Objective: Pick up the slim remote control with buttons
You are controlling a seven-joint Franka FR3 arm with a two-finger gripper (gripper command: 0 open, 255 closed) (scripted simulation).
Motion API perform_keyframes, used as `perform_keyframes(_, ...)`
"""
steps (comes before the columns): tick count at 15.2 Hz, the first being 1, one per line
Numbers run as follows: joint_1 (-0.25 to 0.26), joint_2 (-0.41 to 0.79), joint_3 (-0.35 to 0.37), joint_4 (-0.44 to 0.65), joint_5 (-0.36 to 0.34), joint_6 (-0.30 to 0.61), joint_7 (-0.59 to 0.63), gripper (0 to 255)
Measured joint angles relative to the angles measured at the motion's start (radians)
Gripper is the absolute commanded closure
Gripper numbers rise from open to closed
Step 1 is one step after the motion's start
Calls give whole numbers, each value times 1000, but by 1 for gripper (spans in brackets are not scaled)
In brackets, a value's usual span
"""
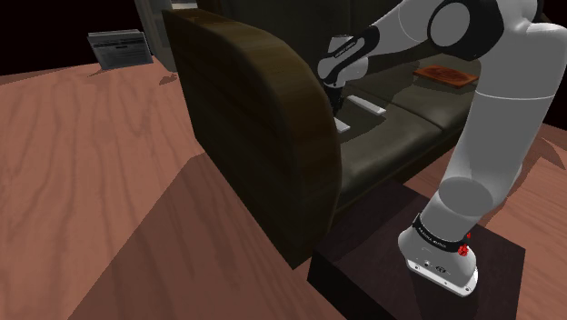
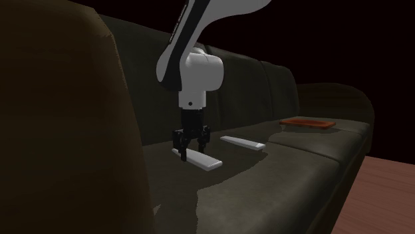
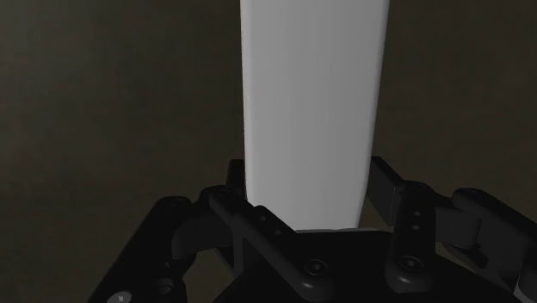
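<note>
Wrist view: jaws are clasping the slim white remote control (image 3: 310,112), which is resting on the sofa seat (image 3: 103,103), lift pending.

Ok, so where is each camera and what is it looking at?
Shoulder view: beside the stand, looking down over the sofa armrest to the seat; the arm shows.
Second exterior view: low by the armrest, looking along the cushions; the gripper and wrist show.
Wrist view: on the hand, looking down at the white remote; the gripper shows.
Shared: both outside views show the remote and a flat red thing.
</note>
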Motion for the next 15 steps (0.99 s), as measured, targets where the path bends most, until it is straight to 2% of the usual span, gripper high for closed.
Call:
perform_keyframes(8, 0, 0, 0, 0, 0, 0, 0, 255)
perform_keyframes(15, 4, -46, -4, 27, -16, -72, 11, 255)
